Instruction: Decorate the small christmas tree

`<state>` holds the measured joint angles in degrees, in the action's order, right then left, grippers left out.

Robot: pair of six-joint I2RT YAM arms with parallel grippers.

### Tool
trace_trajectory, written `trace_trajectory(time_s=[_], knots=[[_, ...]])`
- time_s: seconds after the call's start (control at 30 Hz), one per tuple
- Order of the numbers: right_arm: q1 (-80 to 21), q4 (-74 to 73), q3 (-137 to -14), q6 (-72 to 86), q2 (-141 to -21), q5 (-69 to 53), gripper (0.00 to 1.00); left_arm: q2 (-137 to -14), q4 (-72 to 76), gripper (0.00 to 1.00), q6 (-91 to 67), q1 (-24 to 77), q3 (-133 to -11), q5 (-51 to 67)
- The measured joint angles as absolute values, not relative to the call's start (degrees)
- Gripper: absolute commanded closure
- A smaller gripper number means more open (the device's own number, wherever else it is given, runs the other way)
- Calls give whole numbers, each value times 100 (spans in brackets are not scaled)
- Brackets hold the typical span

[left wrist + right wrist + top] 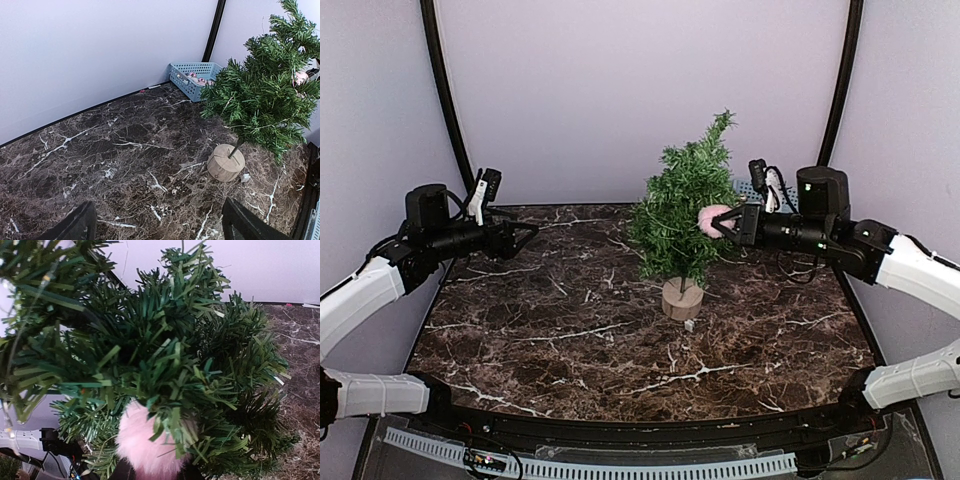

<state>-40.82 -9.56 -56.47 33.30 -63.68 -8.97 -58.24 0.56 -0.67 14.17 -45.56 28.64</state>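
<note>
Progress: early stage. As far as these views show, no ornament hangs free on the small christmas tree (680, 215). Besides a thin string of tiny lights, the only decoration at its branches is the pink pom-pom (712, 217) in my right gripper (727, 223). More ornaments (196, 79) lie in the blue basket (186, 86), beyond my right fingers at the back wall, so I judge that most of the work remains.

Right fingers: nearly closed, clamped on the pom-pom. The pom-pom sits pressed into the branches directly ahead of the fingertips, about mid-height on the side of the tree facing them. Release is not yet performed.

Left gripper (525, 235): jaws wide apart, holding nothing and touching nothing. The tree stands well apart from these fingers, ahead and to their right. It is upright on its wooden base (682, 298) on the marble table (540, 330).
</note>
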Motion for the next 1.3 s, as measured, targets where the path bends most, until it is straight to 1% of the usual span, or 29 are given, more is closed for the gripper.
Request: trace_trajectory(time_s=[0.4,0.57,0.63,0.8,0.97,1.1,1.3], knots=[[-4093,-998,-5645,3358,-6626,-615,100,-5804,54,11,-67,1417,-4556,2867],[-4095,-1035,-5645,3361,-6676,-565,95,-5804,56,11,-67,1417,-4556,2867],[-4099,-1039,-5645,3361,-6676,-545,89,-5804,54,11,-67,1417,-4556,2867],[-4099,-1070,-5645,3352,-6676,-504,70,-5804,54,11,-67,1417,-4556,2869],[-4106,-1186,-5645,3356,-6595,-460,55,-5804,56,11,-67,1417,-4556,2867],[-4115,-1341,-5649,3365,-6431,-438,46,-5804,54,11,-67,1417,-4556,2869],[-4121,-1566,-5747,3391,-6226,-342,37,-5804,56,11,-67,1417,-4556,2871]])
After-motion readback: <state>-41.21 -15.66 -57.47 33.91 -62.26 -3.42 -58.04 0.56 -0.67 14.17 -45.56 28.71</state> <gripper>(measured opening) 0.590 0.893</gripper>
